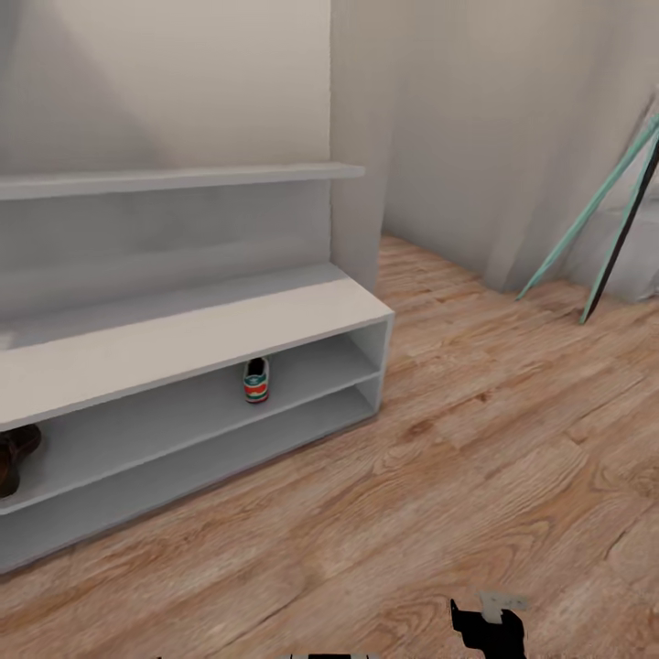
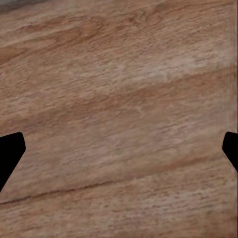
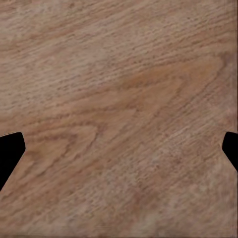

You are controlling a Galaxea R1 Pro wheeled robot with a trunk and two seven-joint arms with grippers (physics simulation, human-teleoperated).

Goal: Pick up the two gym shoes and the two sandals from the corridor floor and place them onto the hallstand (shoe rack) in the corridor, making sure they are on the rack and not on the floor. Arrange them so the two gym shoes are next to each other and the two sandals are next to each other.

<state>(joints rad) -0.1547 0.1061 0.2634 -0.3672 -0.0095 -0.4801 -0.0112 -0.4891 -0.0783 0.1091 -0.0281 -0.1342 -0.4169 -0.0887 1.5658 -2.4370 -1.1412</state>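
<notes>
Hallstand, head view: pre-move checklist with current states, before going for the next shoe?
1. Gym shoe on hallstand upper open shelf, heel outward: ok.
2. Second gym shoe beside it: not ok, none there.
3. Sandal on same shelf at the view's left edge, cut off by frame; whether its pair is there: cannot tell.
4. Left gripper open, nothing between fingers, floor below: ok.
5. Right gripper open, nothing held: ok.
6. Next shoe located on floor: not ok.
</notes>
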